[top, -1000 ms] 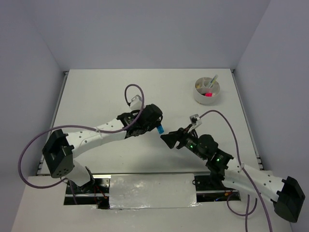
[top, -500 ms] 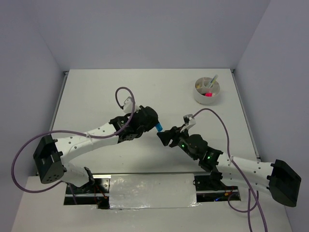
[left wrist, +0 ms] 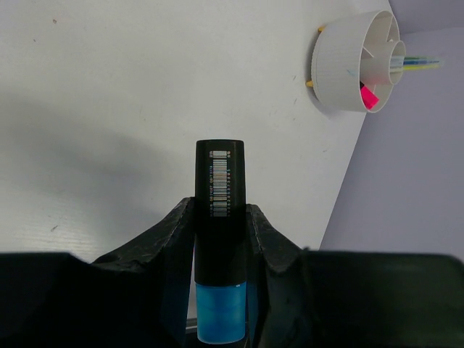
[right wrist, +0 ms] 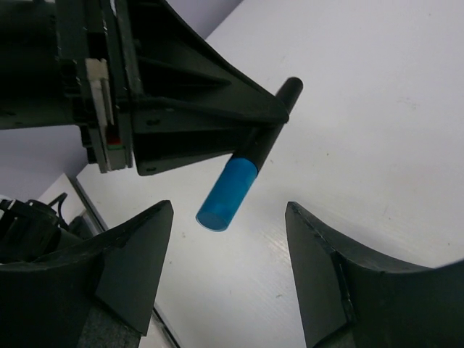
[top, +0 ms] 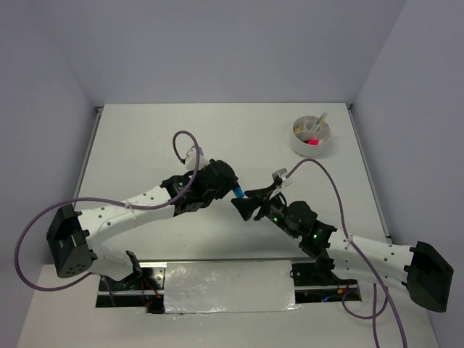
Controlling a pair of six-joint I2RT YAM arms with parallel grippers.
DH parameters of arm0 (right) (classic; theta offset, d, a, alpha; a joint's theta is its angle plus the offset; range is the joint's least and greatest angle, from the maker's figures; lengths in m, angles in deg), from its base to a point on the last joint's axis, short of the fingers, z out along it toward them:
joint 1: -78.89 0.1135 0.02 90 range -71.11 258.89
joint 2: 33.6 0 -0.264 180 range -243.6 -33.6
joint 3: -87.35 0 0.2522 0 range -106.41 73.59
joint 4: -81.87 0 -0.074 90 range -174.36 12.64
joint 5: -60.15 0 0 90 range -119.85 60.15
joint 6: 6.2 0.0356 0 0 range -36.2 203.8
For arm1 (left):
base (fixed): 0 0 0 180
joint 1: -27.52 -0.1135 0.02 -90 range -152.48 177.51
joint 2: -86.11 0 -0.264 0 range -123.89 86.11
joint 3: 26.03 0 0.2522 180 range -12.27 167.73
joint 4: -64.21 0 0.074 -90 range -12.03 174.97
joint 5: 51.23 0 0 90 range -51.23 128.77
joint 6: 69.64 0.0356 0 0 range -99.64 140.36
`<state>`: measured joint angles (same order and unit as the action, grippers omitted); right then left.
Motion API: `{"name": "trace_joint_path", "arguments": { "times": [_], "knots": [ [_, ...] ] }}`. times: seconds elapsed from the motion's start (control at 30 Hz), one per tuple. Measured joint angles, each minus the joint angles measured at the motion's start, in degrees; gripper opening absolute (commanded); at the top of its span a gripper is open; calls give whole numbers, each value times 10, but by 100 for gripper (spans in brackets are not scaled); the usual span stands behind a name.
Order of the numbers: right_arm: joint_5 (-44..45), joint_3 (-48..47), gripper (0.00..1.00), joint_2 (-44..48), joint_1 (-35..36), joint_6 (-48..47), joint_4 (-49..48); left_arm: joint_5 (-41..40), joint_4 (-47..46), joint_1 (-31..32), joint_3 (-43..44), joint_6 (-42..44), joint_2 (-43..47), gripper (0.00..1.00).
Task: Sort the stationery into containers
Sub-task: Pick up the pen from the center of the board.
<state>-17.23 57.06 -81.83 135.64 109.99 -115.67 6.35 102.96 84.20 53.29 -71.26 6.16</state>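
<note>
We see the round white bowl [top: 312, 136] at the far right of the table [top: 159, 138], near the right wall. Its inner dividers split it into compartments around a small central cup. One compartment on the near side holds a pink highlighter [top: 313, 143]. Thin pens [top: 320, 119] lean out over the far rim. In the left wrist view they seem to rise from the central cup, though we cannot be sure of that. From above we make out something pale in the left compartment, too small to name.

The left gripper [top: 230, 187] is clamped on the blue-and-black highlighter [top: 238, 192]. Its fingers [left wrist: 177, 232] press both sides of the black barrel. The blue end [right wrist: 226, 194] sticks out from the gripper toward the right arm, and the highlighter is held off the table near its middle, well apart from the bowl.

The right gripper [top: 243, 206] is spread wide and grips nothing. Its fingers [right wrist: 138, 250] flank the blue end, apart from it on both sides.
</note>
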Motion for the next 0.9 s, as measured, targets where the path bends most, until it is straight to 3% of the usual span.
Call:
{"name": "trace_joint_path", "arguments": {
  "times": [0.17,0.4,0.6,0.73,0.87,0.9],
  "knots": [
    [6,0,71,11,0,-3,-10,2,-1,0,0,4,4,0],
    [26,-27,61,-24,0,10,6,8,-6,0,-3,10,11,0],
    [28,-33,38,-29,1,20,6,7,-12,0,-10,12,20,0],
    [30,-42,30,-38,3,28,11,-1,-26,-1,-21,12,29,0],
    [36,-50,0,-52,3,36,18,-9,-27,-3,-26,12,33,0],
    [38,-54,0,-57,3,39,21,-11,-27,-4,-27,12,33,0]
  ]
}}
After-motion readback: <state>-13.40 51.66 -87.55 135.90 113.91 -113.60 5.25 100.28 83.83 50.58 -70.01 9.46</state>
